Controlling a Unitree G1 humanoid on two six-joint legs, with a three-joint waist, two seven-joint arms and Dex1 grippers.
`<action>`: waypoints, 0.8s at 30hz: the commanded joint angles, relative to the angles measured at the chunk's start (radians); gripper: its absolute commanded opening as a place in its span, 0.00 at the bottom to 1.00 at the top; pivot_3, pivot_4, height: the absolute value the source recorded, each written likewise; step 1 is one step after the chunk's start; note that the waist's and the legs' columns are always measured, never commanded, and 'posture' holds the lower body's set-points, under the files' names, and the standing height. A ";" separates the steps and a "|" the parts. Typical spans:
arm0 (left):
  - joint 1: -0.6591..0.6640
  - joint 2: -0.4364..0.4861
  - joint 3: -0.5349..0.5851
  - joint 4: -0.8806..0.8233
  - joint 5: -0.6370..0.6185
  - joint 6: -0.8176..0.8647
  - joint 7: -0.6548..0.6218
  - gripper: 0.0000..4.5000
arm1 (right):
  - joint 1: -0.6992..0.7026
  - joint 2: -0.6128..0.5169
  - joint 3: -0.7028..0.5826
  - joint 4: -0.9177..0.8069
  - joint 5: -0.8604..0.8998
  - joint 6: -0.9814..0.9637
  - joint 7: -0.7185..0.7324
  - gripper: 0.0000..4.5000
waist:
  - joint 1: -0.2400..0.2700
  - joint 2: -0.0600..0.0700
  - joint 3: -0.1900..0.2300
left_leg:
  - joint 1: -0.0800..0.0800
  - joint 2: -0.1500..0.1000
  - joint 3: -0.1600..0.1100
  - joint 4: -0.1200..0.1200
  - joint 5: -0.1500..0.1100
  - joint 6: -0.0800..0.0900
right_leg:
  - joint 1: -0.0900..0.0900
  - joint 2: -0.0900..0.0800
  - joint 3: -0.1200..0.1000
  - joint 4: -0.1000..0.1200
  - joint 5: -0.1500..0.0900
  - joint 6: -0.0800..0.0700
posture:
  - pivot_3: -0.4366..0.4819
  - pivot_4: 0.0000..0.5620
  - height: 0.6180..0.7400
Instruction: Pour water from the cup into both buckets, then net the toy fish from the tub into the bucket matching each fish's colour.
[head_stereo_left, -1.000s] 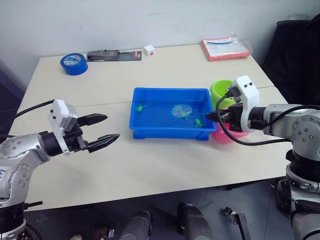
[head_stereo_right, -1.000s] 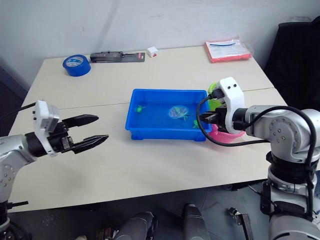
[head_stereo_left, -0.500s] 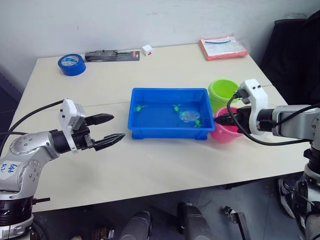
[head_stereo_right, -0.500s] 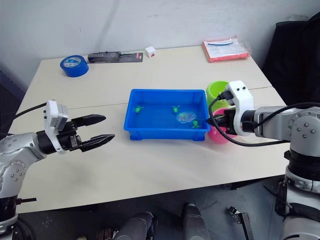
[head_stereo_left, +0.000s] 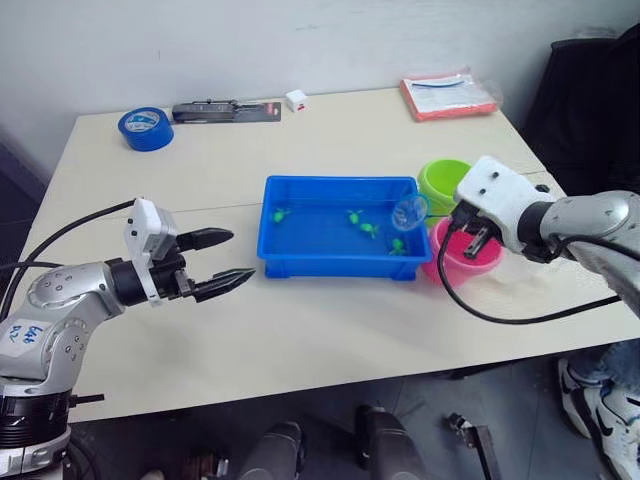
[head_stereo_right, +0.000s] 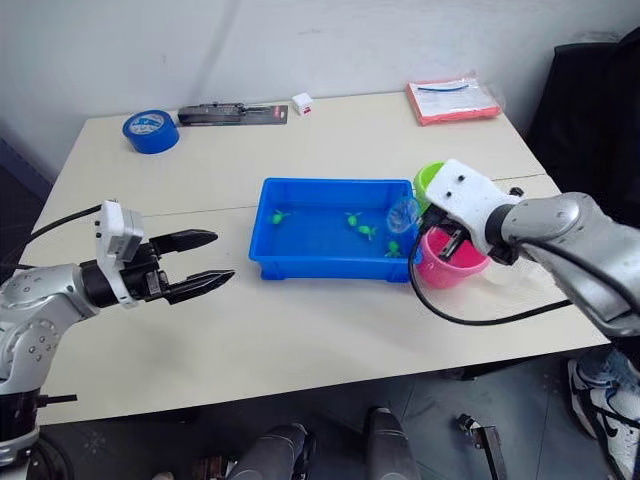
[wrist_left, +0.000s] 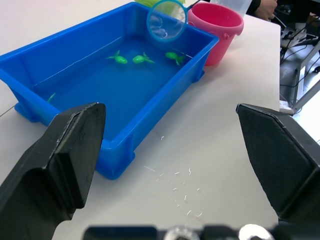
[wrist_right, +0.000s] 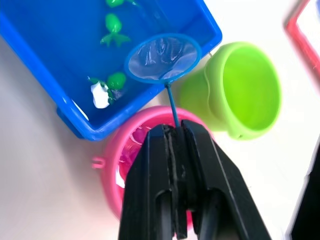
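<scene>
Left gripper (head_stereo_left: 226, 262) hovered spread over the beige table (head_stereo_left: 330, 330) — holding nothing. Right gripper (wrist_right: 172, 137) clamped the net (wrist_right: 161, 57) above the tub (head_stereo_left: 300, 255) corner, beside the pink bucket (head_stereo_left: 452, 268). Farther back: tape roll (head_stereo_left: 145, 128), pale wall (head_stereo_left: 300, 40).

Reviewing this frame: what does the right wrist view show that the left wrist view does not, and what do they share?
Right wrist only: the right gripper shut on the net's stick, and the inside of the green bucket. Left wrist only: the left gripper open, and water droplets on the table. Both: the net raised over the tub, green fish, pink bucket.
</scene>
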 joint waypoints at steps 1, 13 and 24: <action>-0.014 -0.006 0.005 -0.003 0.001 -0.023 -0.005 1.00 | -0.005 -0.019 0.041 0.009 -0.209 -0.198 0.082 0.17 | -0.002 0.000 0.000 | 0.000 0.000 0.000 0.000 0.000 0.000 | 0.000 0.000 0.000 0.000 0.000 0.000 | 0.48 0.27 1.00; -0.012 -0.002 0.007 -0.007 0.000 -0.029 -0.007 1.00 | 0.064 0.047 0.047 0.161 -0.673 -0.621 0.182 0.17 | 0.001 0.000 0.000 | 0.000 0.000 0.000 0.000 0.000 0.000 | 0.000 0.001 0.000 0.000 0.000 0.000 | 0.48 0.27 1.00; -0.007 -0.004 0.011 -0.018 -0.003 -0.028 -0.002 1.00 | 0.098 0.102 -0.010 0.226 -0.854 -0.816 0.243 0.17 | 0.001 0.001 0.000 | 0.000 0.000 0.000 0.000 0.000 0.000 | 0.000 0.001 0.001 0.000 0.000 0.000 | 0.48 0.27 1.00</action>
